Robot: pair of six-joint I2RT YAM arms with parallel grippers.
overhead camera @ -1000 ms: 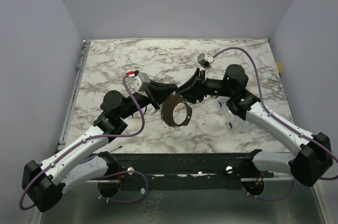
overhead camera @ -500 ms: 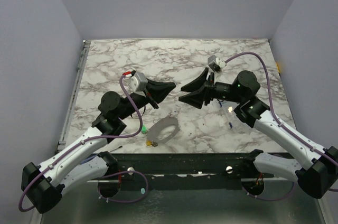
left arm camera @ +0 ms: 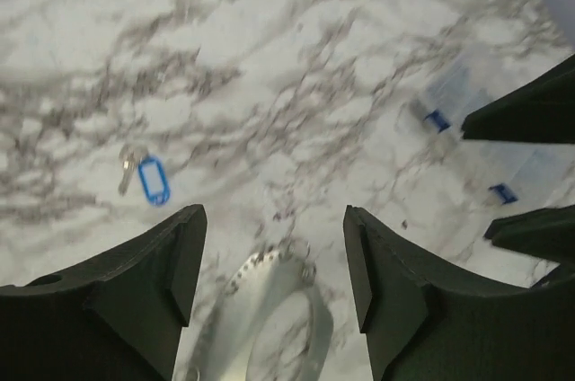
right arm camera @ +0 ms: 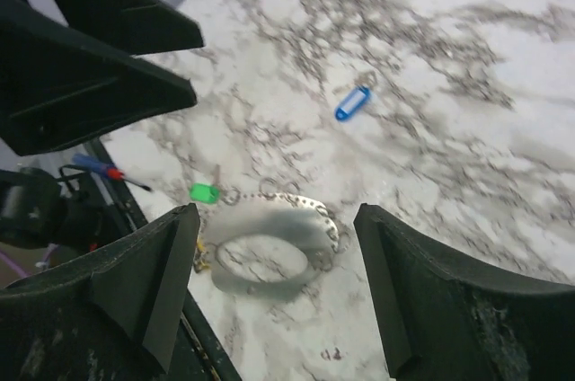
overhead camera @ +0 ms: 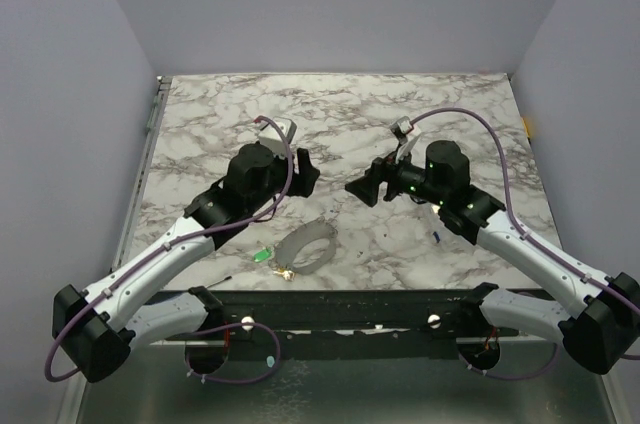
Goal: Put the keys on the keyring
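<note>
The keyring (overhead camera: 308, 247) lies flat on the marble near the table's front edge, a broad grey hoop with small holes along its rim; it also shows in the wrist views (left arm camera: 278, 327) (right arm camera: 269, 251). A green key (right arm camera: 205, 192) and a yellow key (right arm camera: 199, 260) sit at its rim, and in the top view the green key (overhead camera: 262, 254) lies just left of it. The blue key (left arm camera: 153, 180) (right arm camera: 352, 102) lies apart on the marble. My left gripper (overhead camera: 305, 172) (left arm camera: 274, 255) and right gripper (overhead camera: 362, 187) (right arm camera: 278, 255) hover above the ring, facing each other, both open and empty.
A clear plastic box (left arm camera: 476, 138) with blue clips lies on the marble below the right arm. The table's dark front rail (overhead camera: 350, 309) runs just beyond the ring. Purple cables loop over both arms.
A second ago the ring hung upright between the two grippers. It has dropped to the table near the front edge, and both grippers have opened and drawn apart.
</note>
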